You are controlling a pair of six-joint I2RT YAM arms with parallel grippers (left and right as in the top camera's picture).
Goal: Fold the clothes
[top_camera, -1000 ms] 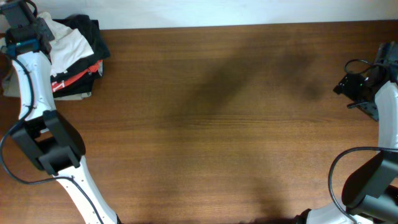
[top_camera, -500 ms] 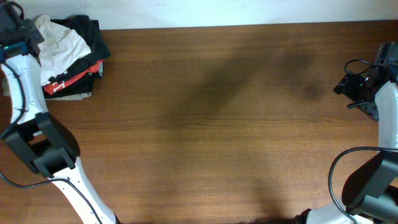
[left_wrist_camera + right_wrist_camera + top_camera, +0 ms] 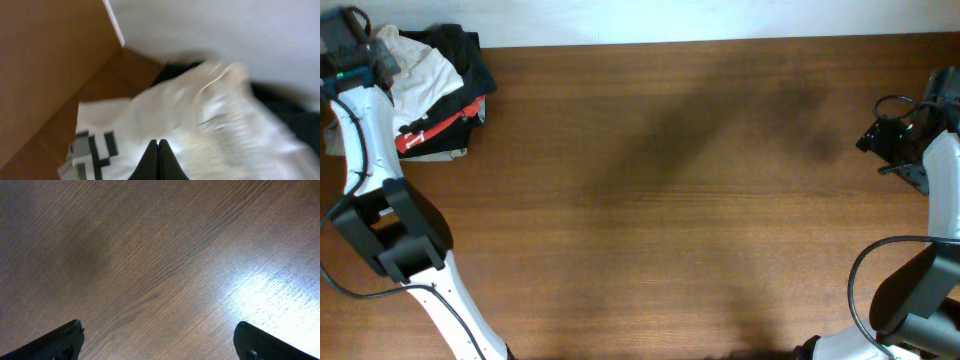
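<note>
The white T-shirt [image 3: 420,72] lies crumpled on top of a pile at the table's far left corner. In the left wrist view the white T-shirt [image 3: 210,110] fills the frame, blurred, with its green-dark striped mark [image 3: 90,150] at lower left. My left gripper [image 3: 380,45] is at the shirt's upper left edge. Its jaws [image 3: 158,145] are pressed together on the thin white fabric. My right gripper [image 3: 892,140] hangs at the far right edge, wide open and empty over bare wood [image 3: 160,340].
Under the white shirt lie a black shirt with red and white print [image 3: 445,118] and a grey-olive garment [image 3: 448,152]. A brown cardboard surface [image 3: 45,65] stands left of the pile. The wooden table [image 3: 680,200] spans the middle.
My left gripper has swung left and then most of the way back, and the white shirt's top has been drawn left with it. The right arm has not moved.
</note>
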